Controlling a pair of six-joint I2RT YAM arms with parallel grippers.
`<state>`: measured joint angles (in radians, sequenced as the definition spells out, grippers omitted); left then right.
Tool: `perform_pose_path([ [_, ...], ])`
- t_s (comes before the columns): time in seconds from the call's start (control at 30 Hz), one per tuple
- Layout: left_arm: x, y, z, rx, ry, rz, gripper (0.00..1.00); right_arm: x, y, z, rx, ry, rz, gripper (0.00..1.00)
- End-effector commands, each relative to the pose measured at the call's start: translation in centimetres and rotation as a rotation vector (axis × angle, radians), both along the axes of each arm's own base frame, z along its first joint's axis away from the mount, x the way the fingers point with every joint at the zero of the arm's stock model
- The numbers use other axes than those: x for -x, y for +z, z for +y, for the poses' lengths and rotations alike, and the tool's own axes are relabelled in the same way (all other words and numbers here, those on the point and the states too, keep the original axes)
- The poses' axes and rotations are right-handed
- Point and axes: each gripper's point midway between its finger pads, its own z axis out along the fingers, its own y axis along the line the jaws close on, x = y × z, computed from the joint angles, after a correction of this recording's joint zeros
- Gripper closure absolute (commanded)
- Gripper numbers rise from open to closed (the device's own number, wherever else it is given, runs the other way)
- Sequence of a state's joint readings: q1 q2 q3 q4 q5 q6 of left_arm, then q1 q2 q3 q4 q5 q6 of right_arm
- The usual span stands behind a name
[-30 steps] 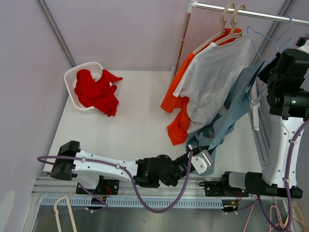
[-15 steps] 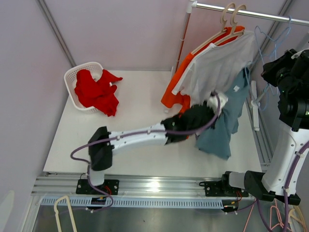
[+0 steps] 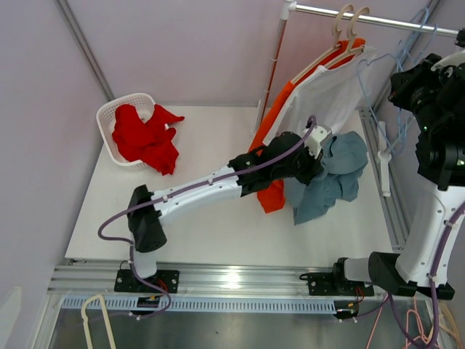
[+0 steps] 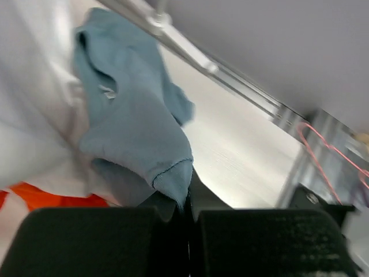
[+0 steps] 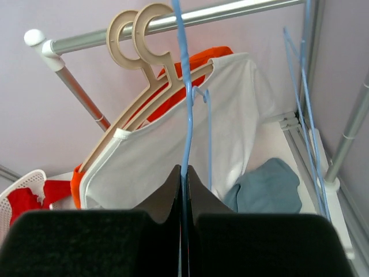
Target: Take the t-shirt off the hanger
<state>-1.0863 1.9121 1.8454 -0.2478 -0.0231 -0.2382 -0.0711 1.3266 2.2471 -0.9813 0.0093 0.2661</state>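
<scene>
Firmly in left claw (image 4: 187,208), blue t-shirt (image 4: 132,127), right claw (image 5: 183,176) gripping wire hanger (image 5: 187,98)

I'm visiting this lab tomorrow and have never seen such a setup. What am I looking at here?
A two-armed robot stands at a white table. One picture looks down from above; the other two come from wrist cameras. The left tool is shut on a blue t-shirt, held up above the table. The right tool pinches a bare blue wire hanger. A white t-shirt and an orange t-shirt hang on the rail. A basket holds red cloth.
</scene>
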Motion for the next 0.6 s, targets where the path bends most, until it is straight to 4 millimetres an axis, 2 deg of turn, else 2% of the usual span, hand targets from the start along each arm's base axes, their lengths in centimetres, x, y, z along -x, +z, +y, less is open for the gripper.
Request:
perform_pose_path([
  [0.0,5.2,11.4,2.9,0.205,-0.128,-0.070,0.99,-3.0,1.1,0.2,0.081,0.047,-0.070,1.00],
  [0.03,6.1,13.1,4.3,0.217,-0.142,-0.087,0.99,-3.4,1.7,0.1,0.090,0.045,-0.095,1.00],
  [0.1,6.2,15.7,6.2,0.245,-0.122,-0.132,0.99,-4.7,1.3,-0.1,0.104,0.039,-0.090,1.00],
  [0.13,6.6,17.9,7.7,0.281,-0.120,-0.158,0.99,-5.1,1.7,-0.2,0.110,0.036,-0.108,1.00],
  [0.2,5.3,21.7,10.4,0.327,-0.069,-0.207,0.99,-6.4,1.6,-0.6,0.121,0.026,-0.107,1.00],
  [0.23,4.7,22.8,11.4,0.337,-0.044,-0.227,0.99,-6.8,1.8,-0.7,0.129,0.020,-0.118,1.00],
  [0.27,3.1,24.7,13.4,0.346,0.014,-0.261,0.99,-7.1,1.9,-0.9,0.136,0.014,-0.122,1.00],
  [0.3,2.6,27.3,15.1,0.384,0.046,-0.295,0.99,-7.7,2.0,-1.1,0.142,0.008,-0.122,1.00],
  [0.33,1.8,28.1,15.9,0.392,0.070,-0.308,0.99,-7.9,2.3,-1.2,0.152,0.004,-0.130,1.00],
  [0.37,0.5,30.0,17.8,0.416,0.116,-0.345,0.99,-8.1,2.5,-1.2,0.156,0.002,-0.138,1.00],
  [0.43,-0.9,32.4,20.0,0.457,0.180,-0.404,0.99,-8.8,3.0,-2.0,0.161,-0.031,-0.152,1.00],
  [0.47,-2.3,33.7,22.0,0.477,0.236,-0.445,0.99,-9.0,3.1,-2.0,0.164,-0.031,-0.158,1.00],
  [0.53,-3.6,36.1,24.3,0.528,0.300,-0.513,0.99,-9.8,3.4,-2.6,0.165,-0.043,-0.164,1.00],
  [0.57,-4.8,37.2,26.4,0.547,0.358,-0.542,0.99,-10.1,3.4,-2.7,0.164,-0.045,-0.163,1.00],
])
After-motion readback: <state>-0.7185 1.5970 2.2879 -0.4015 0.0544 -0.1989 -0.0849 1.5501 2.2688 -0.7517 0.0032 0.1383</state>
